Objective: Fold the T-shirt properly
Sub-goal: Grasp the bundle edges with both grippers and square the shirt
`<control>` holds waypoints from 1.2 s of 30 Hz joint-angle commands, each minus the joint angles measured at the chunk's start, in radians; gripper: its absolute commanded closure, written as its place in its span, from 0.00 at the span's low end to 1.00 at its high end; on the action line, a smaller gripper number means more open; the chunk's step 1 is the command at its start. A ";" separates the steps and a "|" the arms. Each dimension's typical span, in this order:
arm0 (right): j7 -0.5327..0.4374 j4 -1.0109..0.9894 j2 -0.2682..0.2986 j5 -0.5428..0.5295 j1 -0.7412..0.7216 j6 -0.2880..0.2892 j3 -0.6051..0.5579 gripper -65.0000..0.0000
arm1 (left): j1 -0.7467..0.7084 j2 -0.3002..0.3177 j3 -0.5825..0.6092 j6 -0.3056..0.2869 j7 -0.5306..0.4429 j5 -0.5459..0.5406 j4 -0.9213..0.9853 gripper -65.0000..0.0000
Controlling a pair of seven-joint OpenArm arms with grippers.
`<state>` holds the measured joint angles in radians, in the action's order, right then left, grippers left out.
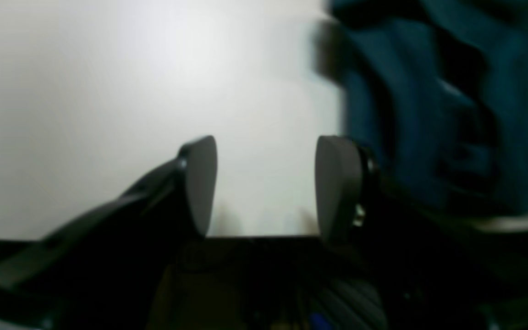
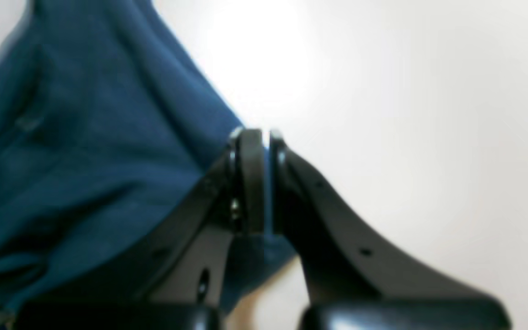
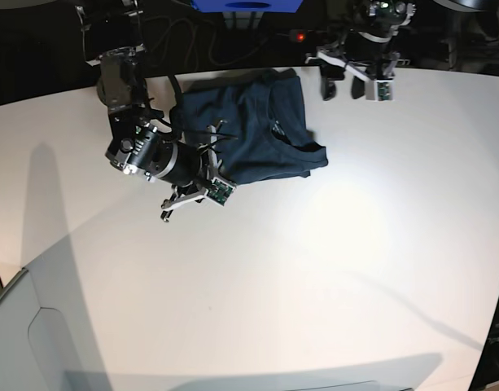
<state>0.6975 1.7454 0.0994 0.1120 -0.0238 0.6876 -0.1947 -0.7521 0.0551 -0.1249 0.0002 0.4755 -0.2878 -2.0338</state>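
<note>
One edge of the crumpled dark navy-blue cotton T-shirt (image 3: 249, 130), bunched at the white table's (image 3: 314, 277) far side, is pinched by the clenched right gripper (image 2: 258, 183), the left gripper (image 1: 266, 188) gaping empty beside the cloth; uneven dragging is risked.

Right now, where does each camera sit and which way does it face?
Left wrist: behind the open left gripper, facing the bare table, T-shirt at its right.
Right wrist: behind the right gripper, closed on the T-shirt's edge.
Base: overhead, looking down on both arms.
All three share the T-shirt.
</note>
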 commanded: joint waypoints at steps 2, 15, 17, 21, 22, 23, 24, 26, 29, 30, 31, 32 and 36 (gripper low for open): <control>-0.017 0.038 0.000 -0.010 0.015 0.011 0.002 1.00 | -0.013 0.001 0.020 0.007 -0.022 -0.004 -0.015 0.49; -0.019 0.049 0.009 -0.010 0.091 0.011 0.002 1.00 | 0.092 0.002 0.179 0.007 -0.022 -0.004 0.078 0.49; -0.019 0.049 0.015 -0.010 0.095 0.011 0.004 1.00 | 0.099 0.002 0.201 0.007 -0.022 -0.004 0.088 0.49; -0.020 0.049 0.020 -0.010 0.107 0.011 0.004 1.00 | 0.110 0.002 0.218 0.007 -0.022 -0.003 0.097 0.49; -0.020 0.049 0.020 -0.010 0.107 0.011 0.004 1.00 | 0.115 0.002 0.218 0.007 -0.022 -0.003 0.098 0.49; -0.020 0.049 0.020 -0.010 0.107 0.011 0.004 1.00 | 0.116 0.002 0.219 0.004 -0.022 -0.003 0.106 0.49; -0.020 0.049 0.020 -0.010 0.107 0.011 0.004 1.00 | 0.118 0.002 0.219 0.004 -0.022 -0.003 0.112 0.50; -0.020 0.049 0.020 -0.010 0.107 0.011 0.004 1.00 | 0.119 0.002 0.219 0.002 -0.022 -0.003 0.124 0.50; -0.020 0.049 0.020 -0.010 0.109 0.011 0.004 1.00 | 0.119 0.002 0.219 0.001 -0.022 -0.003 0.135 0.52; -0.020 0.049 0.020 -0.010 0.109 0.011 0.004 1.00 | 0.119 0.002 0.219 0.001 -0.022 -0.003 0.143 0.55; -0.020 0.049 0.020 -0.010 0.109 0.011 0.004 1.00 | 0.121 0.002 0.219 0.001 -0.022 -0.003 0.152 0.58; -0.020 0.049 0.020 -0.010 0.109 0.011 0.004 1.00 | 0.122 0.002 0.219 0.001 -0.022 -0.004 0.160 0.62; -0.020 0.049 0.020 -0.010 0.109 0.011 0.004 1.00 | 0.133 0.009 0.239 -0.001 -0.022 -0.004 0.167 0.73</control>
<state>0.6991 1.7756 0.1184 0.1123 0.0959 0.6880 -0.1928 -0.6159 0.0635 0.1093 0.0105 0.4683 -0.2867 -1.8530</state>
